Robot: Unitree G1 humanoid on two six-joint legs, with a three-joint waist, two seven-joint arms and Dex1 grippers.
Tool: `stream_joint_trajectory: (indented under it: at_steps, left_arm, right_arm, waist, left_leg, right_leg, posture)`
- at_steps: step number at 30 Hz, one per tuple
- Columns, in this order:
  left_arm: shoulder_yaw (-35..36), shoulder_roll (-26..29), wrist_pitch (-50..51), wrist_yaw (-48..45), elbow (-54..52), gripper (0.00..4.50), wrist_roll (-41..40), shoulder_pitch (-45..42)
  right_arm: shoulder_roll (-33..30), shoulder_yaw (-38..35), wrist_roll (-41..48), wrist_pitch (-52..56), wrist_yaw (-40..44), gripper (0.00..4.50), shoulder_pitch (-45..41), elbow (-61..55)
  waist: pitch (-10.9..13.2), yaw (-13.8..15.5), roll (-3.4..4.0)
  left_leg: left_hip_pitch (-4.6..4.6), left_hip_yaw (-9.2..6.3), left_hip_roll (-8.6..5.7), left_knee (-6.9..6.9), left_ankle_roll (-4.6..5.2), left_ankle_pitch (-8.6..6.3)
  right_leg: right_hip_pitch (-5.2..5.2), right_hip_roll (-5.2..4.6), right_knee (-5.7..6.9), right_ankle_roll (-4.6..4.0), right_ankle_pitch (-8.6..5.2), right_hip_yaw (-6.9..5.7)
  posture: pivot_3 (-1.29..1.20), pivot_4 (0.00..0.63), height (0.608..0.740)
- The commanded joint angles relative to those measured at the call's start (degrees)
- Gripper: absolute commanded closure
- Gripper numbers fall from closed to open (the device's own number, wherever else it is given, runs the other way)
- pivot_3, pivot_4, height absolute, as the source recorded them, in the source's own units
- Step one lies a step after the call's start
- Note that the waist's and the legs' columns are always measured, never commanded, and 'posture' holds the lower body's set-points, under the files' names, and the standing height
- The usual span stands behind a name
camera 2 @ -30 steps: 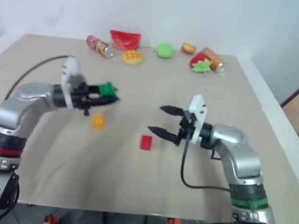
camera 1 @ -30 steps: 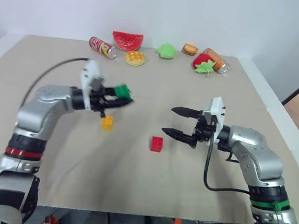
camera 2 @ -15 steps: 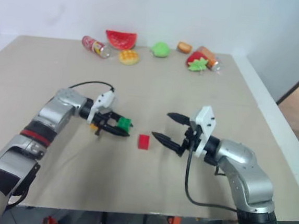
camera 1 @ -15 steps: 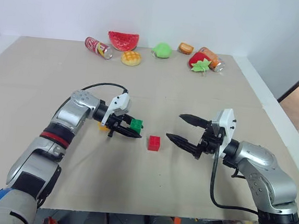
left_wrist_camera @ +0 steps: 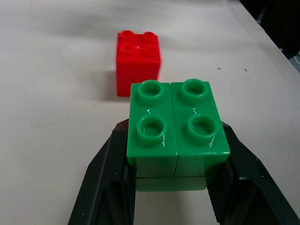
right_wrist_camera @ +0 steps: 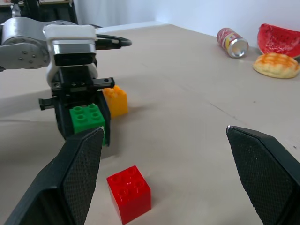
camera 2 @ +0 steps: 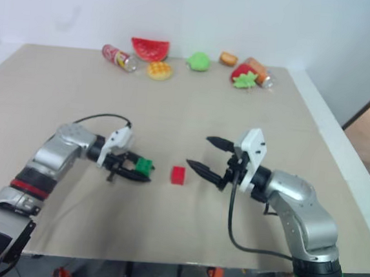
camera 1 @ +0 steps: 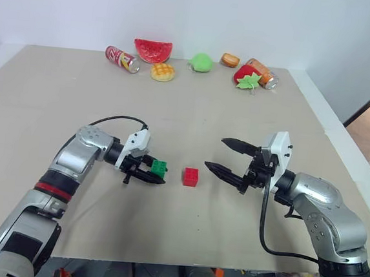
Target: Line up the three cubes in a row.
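Right now my left fingers (left_wrist_camera: 105, 183) are clamped on the green cube (camera 1: 159, 168), one black finger on each side wall, studs facing up, so the left gripper (camera 1: 148, 173) carries it low over the table (camera 1: 39, 100), just left of centre in the head view. I cannot tell whether the cube's underside already rests on the surface. Ahead of it, apart by a small gap, sits the red cube (camera 1: 191, 176) at mid-frame; the yellow-orange cube (right_wrist_camera: 116, 101) lies behind my left gripper, seen at centre-left of the right wrist view. I judge this to be the placing step for the green cube: the next move calls for setting it down square beside the red one, edges parallel, then releasing without dragging it askew. After that the yellow-orange cube has yet to be brought into the same line. My right gripper (camera 1: 230, 159) hovers to the right of the red cube with its two fingers spread wide and nothing between them, pointing toward frame centre. Outward, my left forearm reaches in from the lower left with its cable arched above the wrist, and my right arm bends in from the lower right.
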Motion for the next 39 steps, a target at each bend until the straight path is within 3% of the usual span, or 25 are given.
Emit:
stream_joint_trajectory:
  at_steps: [1,11,24,39]
  left_arm:
    - [2.07,0.54,0.47,1.44,-1.8,3.14,-0.78,0.33]
    - [2.24,-2.12,-2.03,2.8,1.79,3.14,-0.2,-1.07]
    - [1.39,-6.73,-18.9,3.99,18.91,3.14,6.18,-4.29]
    - [1.73,-7.47,-17.92,2.38,17.82,3.14,5.45,-4.37]
  right_arm:
    - [0.15,0.13,0.35,-1.34,0.71,0.14,-1.07,-0.12]
    - [0.17,0.75,0.62,-1.71,1.18,0.14,-2.02,0.72]
    - [-0.29,0.06,1.01,-1.32,0.77,0.14,-1.24,-0.28]
    - [-0.68,-0.16,1.03,-1.54,0.84,0.14,-1.19,0.07]
  waist:
    - [0.0,0.0,0.0]
    - [0.0,0.02,0.0]
    - [0.0,0.14,0.0]
    - [0.0,0.13,0.0]
  left_leg:
    - [0.0,0.0,0.0,0.0,0.01,0.0]
    - [-0.02,0.0,0.0,0.01,0.02,0.01]
    - [-0.01,0.0,0.0,0.07,0.03,0.02]
    - [-0.01,0.0,0.0,0.06,0.03,0.02]
  right_leg:
    - [0.0,0.0,0.0,0.0,0.0,0.0]
    - [0.0,0.02,0.0,0.01,0.01,0.01]
    - [0.03,0.05,0.02,0.03,0.07,0.04]
    - [0.02,0.06,0.02,0.05,0.08,0.06]
  posture:
    - [0.0,0.15,0.74]
    - [0.0,0.15,0.74]
    - [0.0,0.15,0.74]
    - [0.0,0.15,0.74]
